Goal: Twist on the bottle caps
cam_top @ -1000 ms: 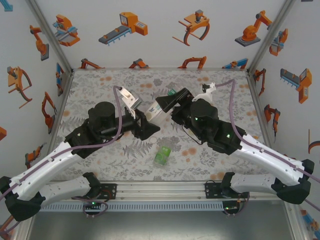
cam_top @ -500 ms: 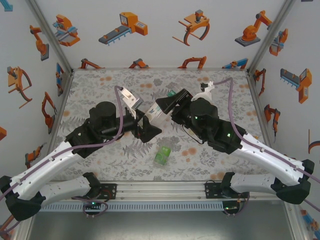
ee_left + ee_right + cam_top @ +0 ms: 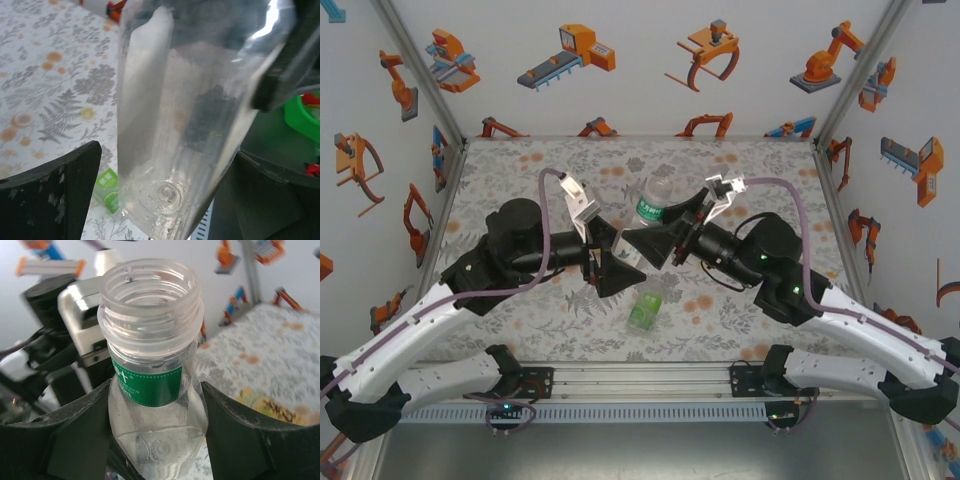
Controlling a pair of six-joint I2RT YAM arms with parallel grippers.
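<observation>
Holding clear bottle (image 3: 150, 385) above the desk (image 3: 520, 180): right pincer (image 3: 155, 450) clamped on its lower body, neck threads bare; left pincer (image 3: 155, 200) wide open, empty, straddling its base. Next likely: left fetches cap, seats it square.

Both arms are one build. The left arm (image 3: 410, 335) and right arm (image 3: 865, 325) carry white shell links between black joint housings. We see a mauve cable (image 3: 541, 195) routed along each arm, and small green status lights (image 3: 798, 290) on the housings. A white camera mount (image 3: 582, 205) sits at each wrist. The left gripper (image 3: 618, 266) and right gripper (image 3: 640, 248) have black fingers (image 3: 50, 195), with pale scuffs and specks.
</observation>
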